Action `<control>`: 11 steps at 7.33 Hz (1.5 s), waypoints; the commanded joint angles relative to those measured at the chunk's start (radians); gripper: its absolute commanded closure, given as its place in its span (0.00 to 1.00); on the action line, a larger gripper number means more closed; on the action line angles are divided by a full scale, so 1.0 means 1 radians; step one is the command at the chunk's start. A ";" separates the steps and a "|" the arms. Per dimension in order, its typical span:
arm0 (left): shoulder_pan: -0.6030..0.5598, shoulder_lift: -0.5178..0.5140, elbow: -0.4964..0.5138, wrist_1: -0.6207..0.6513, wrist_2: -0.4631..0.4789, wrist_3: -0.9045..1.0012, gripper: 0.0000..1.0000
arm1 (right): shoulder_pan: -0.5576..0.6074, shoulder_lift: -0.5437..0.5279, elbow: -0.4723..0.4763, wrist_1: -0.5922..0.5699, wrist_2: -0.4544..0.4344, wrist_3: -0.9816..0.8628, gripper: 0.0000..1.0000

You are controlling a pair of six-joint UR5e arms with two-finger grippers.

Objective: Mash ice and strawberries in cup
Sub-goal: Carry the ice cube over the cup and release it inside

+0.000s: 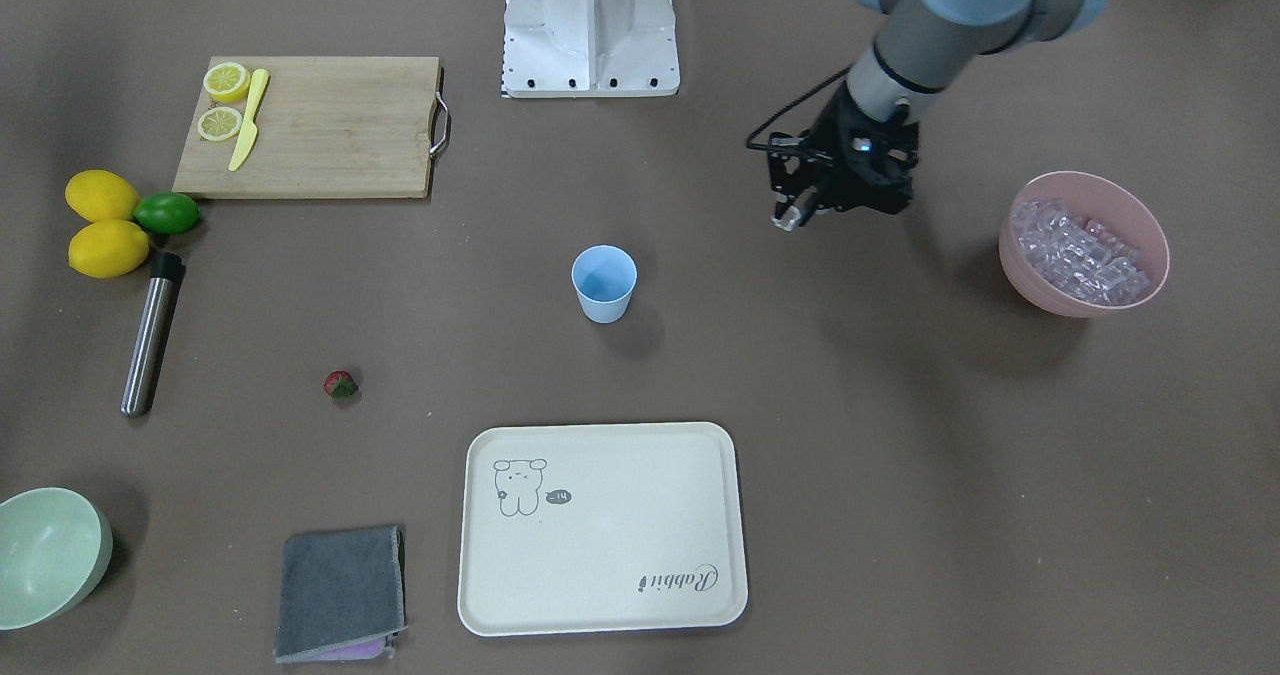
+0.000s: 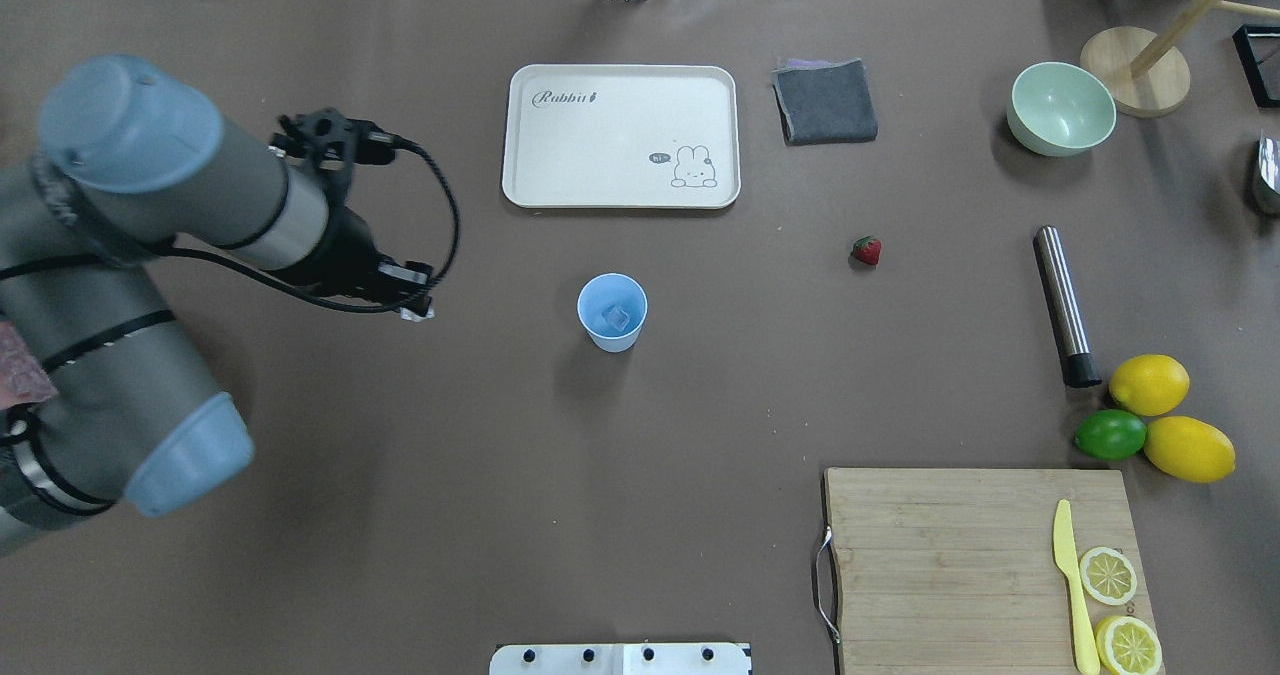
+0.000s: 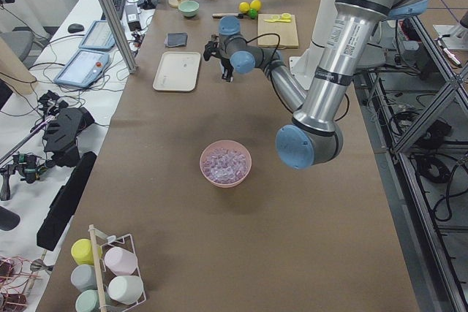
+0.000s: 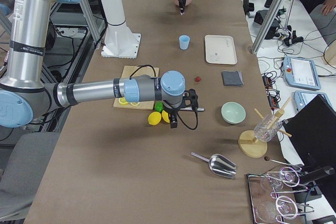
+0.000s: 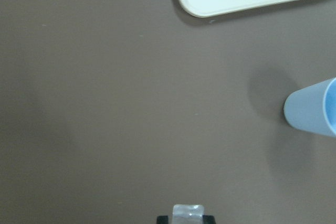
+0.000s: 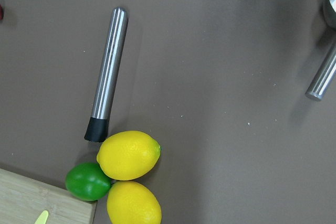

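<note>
Though vague overhead, wrist view: left claw (image 5: 187,219) clenched on ice (image 5: 188,212); right claw (image 4: 174,125) unreadable.

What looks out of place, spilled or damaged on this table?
Nothing is spilled or damaged. The strawberry lies loose on the bare table, apart from the upright cup.

Left hand (image 2: 415,307): above the brown paper-covered bench (image 2: 400,455), a small clear ice cube (image 5: 188,212) between its fingertips.
Light-blue plastic cup (image 2: 610,343): on the bench to the hand's right, apart from it; another ice cube (image 2: 618,317) lies inside.
Cream rectangular plastic tray (image 2: 600,145): ahead and right of the hand.
Pink round bowl (image 1: 1030,280): to the hand's left, filled with ice cubes.
Small red strawberry (image 2: 867,250): right of the hand, beyond the cup.
</note>
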 commanded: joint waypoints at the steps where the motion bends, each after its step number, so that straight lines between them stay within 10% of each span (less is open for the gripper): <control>1: 0.099 -0.191 0.095 0.080 0.097 -0.154 1.00 | 0.000 0.000 -0.004 0.000 0.000 -0.001 0.00; 11: 0.149 -0.394 0.362 0.064 0.218 -0.204 0.87 | 0.000 -0.008 -0.002 0.000 0.001 -0.002 0.00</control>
